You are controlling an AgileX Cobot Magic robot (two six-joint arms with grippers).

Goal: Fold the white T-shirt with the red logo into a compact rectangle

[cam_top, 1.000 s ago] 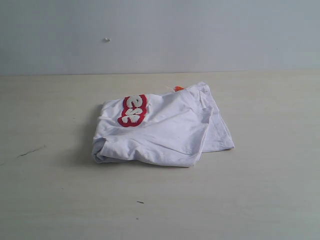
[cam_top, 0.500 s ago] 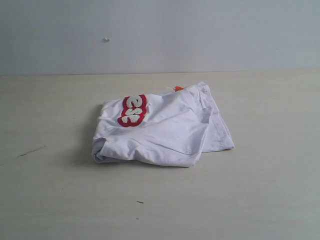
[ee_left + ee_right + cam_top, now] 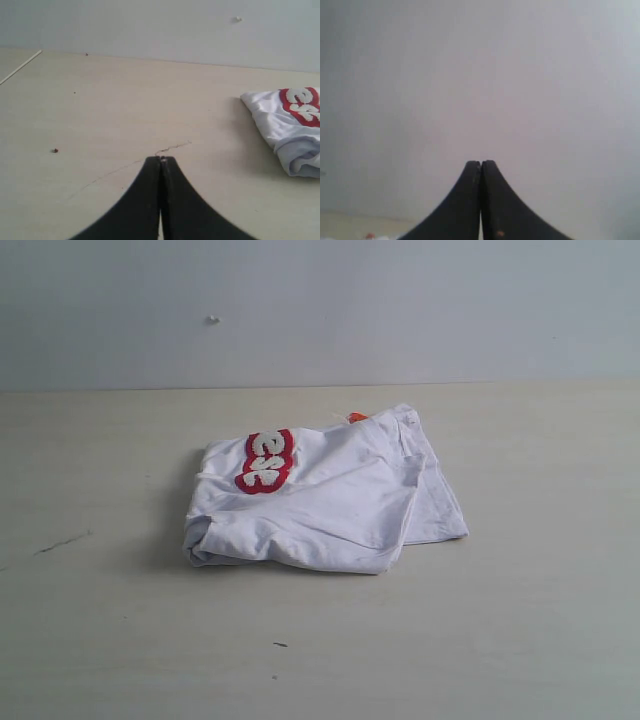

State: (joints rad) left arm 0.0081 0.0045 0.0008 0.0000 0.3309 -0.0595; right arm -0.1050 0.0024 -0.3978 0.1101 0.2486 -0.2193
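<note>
The white T-shirt [image 3: 330,495] lies folded into a rough rectangle in the middle of the table, with part of the red logo [image 3: 265,461] showing on its top left and a bit of orange tag [image 3: 357,417] at its far edge. Neither arm appears in the exterior view. In the left wrist view my left gripper [image 3: 161,159] is shut and empty above bare table, well away from the T-shirt [image 3: 295,127] and its logo [image 3: 302,102]. My right gripper [image 3: 480,162] is shut and empty, facing the pale wall.
The light wooden table [image 3: 520,630] runs back to a pale grey wall [image 3: 320,310]. A thin crack [image 3: 170,147] marks the tabletop just beyond the left gripper, and small dark specks [image 3: 55,150] lie on the surface.
</note>
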